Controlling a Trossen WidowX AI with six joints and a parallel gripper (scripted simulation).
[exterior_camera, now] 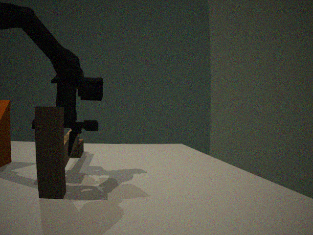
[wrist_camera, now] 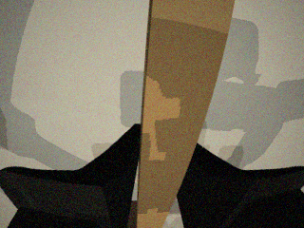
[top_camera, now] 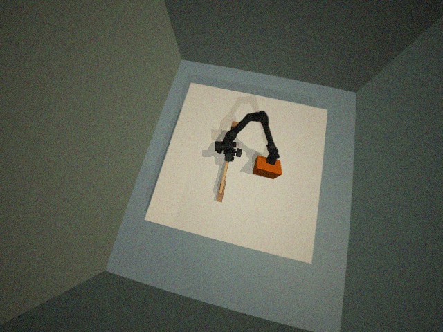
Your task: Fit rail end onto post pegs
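The rail (top_camera: 222,178) lies as a long, thin strip of pale wood on the light surface (top_camera: 286,221), running away from the orange base block (top_camera: 267,167) of the arm and off to that block's side. One end of it sits in a slightly wider wooden piece at (top_camera: 219,196), the end farthest from the gripper; the other end is hidden under the arm.

The gripper (top_camera: 228,155) is pinching the rail partway along its length, beside the orange block and apart from it. In the wrist view the two dark fingers press against either side of the wooden strip (wrist_camera: 184,89), which runs straight up between them.

In the exterior view the dark wooden post (exterior_camera: 49,152) stands upright on the surface in front, just beside the orange block (exterior_camera: 5,131). The gripper (exterior_camera: 73,141) comes down behind the post, and a lit piece of the rail (exterior_camera: 66,135) shows between post and fingers. The pegs and the rail's end holes cannot be made out.
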